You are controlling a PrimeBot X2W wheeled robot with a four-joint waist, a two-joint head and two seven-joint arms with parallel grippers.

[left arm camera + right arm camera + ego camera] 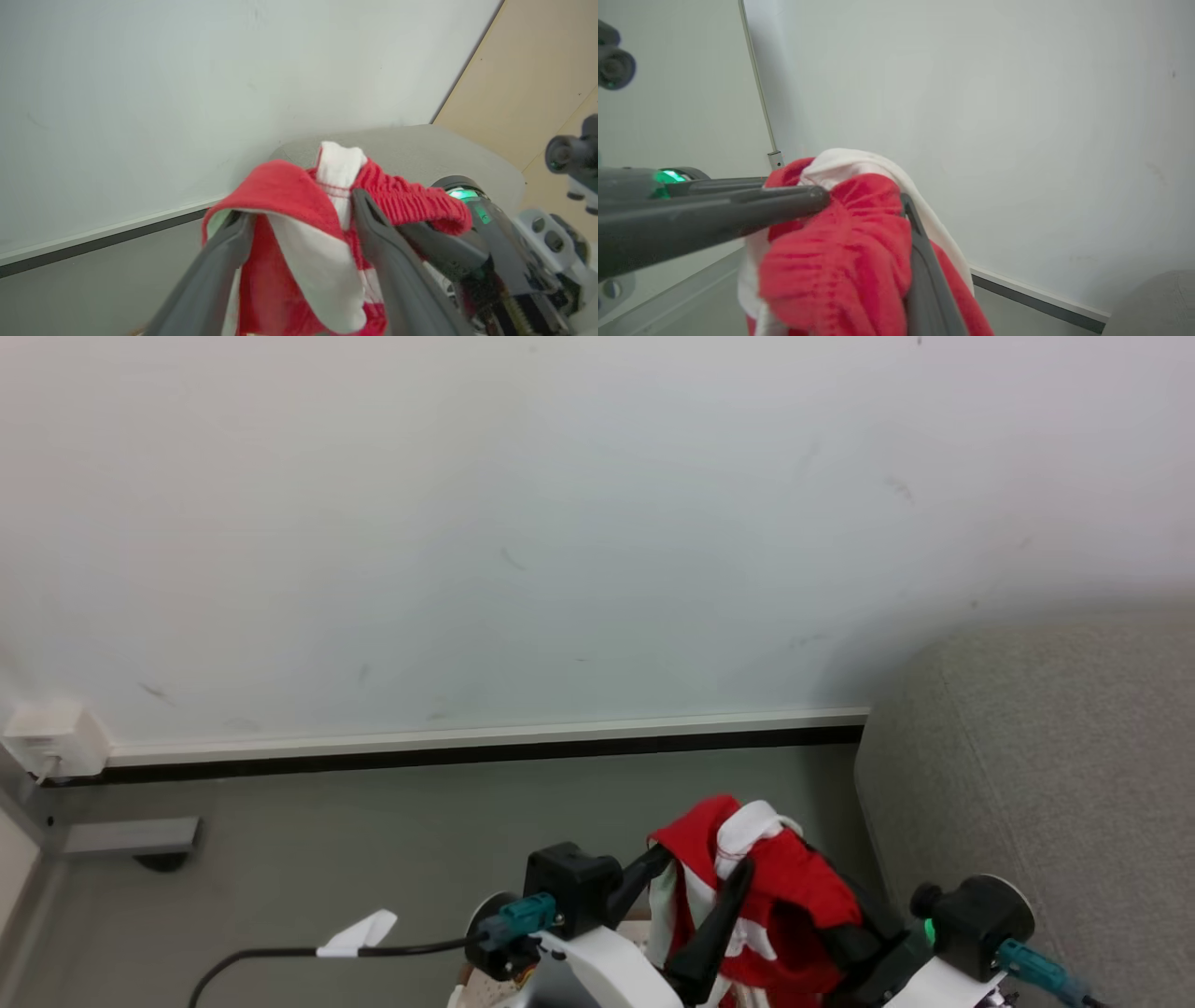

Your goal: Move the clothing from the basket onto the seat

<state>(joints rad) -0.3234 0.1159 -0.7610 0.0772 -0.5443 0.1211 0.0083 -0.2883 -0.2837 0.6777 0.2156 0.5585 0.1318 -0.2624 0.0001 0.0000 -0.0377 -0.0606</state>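
Your left tool, spread wide, wears the soft, light clothing; whether your right tool grips I cannot tell, so pinch the bunched waistband.

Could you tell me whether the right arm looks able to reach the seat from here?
Probably yes: the seat lies close beside the right gripper, with nothing between them; the clothing drapes over it.

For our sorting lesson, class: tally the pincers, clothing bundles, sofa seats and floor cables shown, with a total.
Pincers: 2, the left pincer and the right pincer
Clothing bundle: 1
Sofa seat: 1
Floor cable: 1
Total: 5
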